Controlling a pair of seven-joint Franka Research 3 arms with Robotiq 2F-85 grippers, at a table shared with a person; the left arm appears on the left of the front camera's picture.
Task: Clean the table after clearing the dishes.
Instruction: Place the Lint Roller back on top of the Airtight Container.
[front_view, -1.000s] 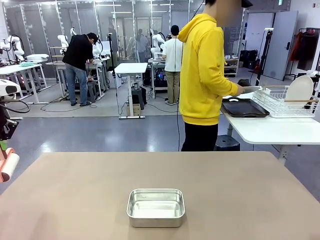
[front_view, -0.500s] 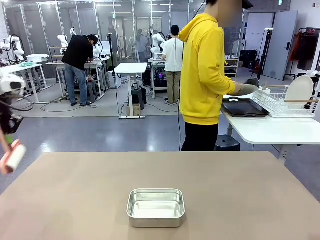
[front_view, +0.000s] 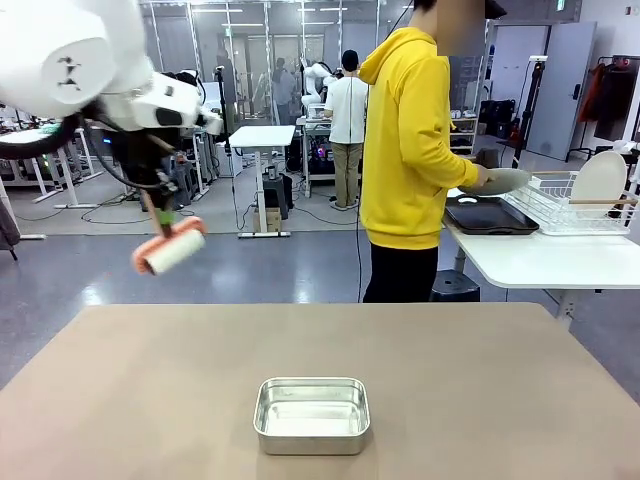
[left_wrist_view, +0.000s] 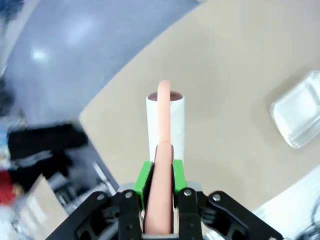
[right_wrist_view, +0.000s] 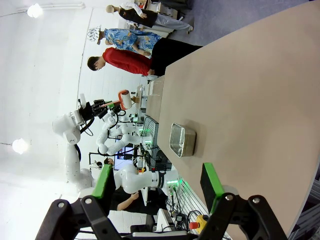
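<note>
White arm (front_view: 70, 60), black fingers (left_wrist_view: 131, 220), green pads

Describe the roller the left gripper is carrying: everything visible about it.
The lint roller has a white cylindrical roll, dark at its visible end, on a salmon-pink handle that looks like plastic. The left gripper is shut on the handle, green pads pressed on both sides. In the front view it hangs tilted in the air beyond the table's far left corner, touching nothing but the gripper. The wrist view looks down the handle to the roll, with the tabletop below.
</note>
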